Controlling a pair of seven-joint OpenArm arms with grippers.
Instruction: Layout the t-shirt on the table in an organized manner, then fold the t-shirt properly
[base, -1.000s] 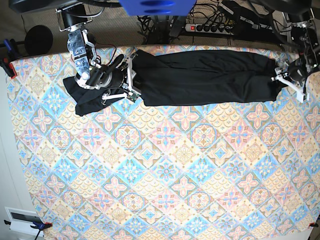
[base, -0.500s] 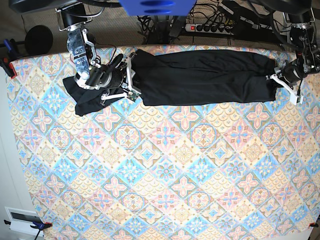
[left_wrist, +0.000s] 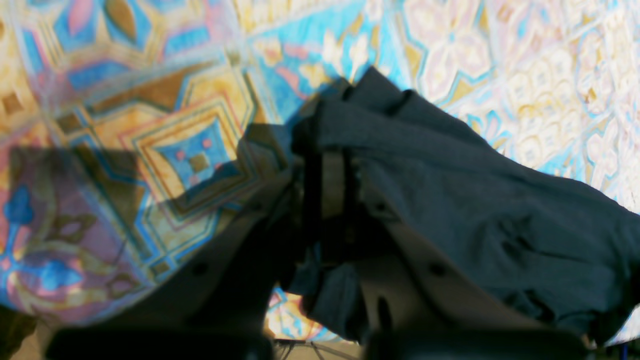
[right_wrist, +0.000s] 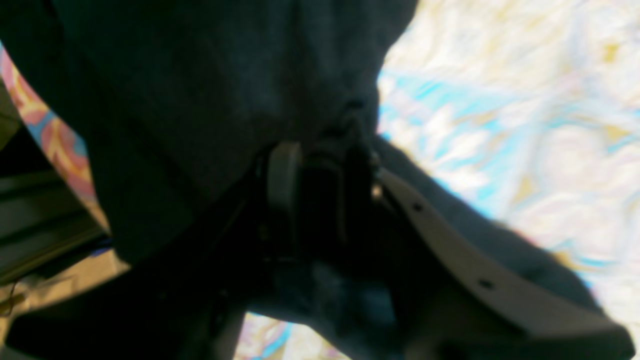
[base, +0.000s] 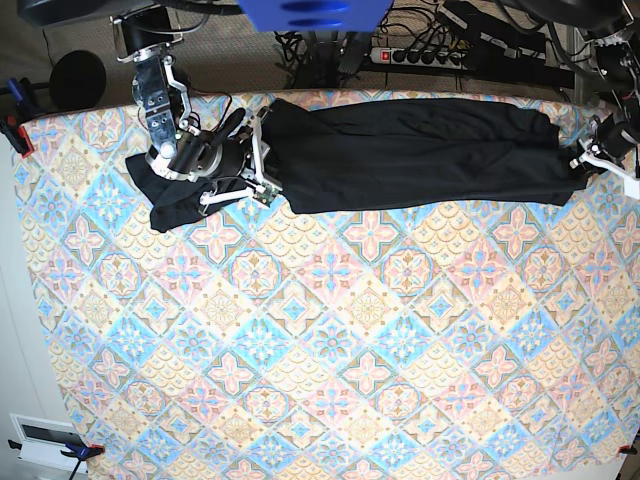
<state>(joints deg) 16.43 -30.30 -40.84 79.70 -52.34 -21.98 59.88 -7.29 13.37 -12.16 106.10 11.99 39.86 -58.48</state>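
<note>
The black t-shirt (base: 410, 155) lies as a long band along the far edge of the table (base: 330, 340), with a bunched end at the left (base: 175, 200). My left gripper (base: 588, 160) is at the shirt's right end, shut on the hem; the left wrist view shows its fingers (left_wrist: 327, 165) pinched on the dark fabric (left_wrist: 475, 210). My right gripper (base: 258, 160) sits on the shirt near its left part. In the right wrist view its jaws (right_wrist: 320, 170) hold a fold of the black cloth (right_wrist: 200, 75).
A power strip (base: 425, 55) and cables lie on the floor behind the table's far edge. A black round object (base: 78, 78) stands at the far left. Clamps (base: 12, 130) grip the table's left corner. A white device (base: 45, 440) sits at the near left.
My left gripper shut on the shirt's right end and moved right toward the table's edge, drawing the fabric out. The right arm has hardly moved.
</note>
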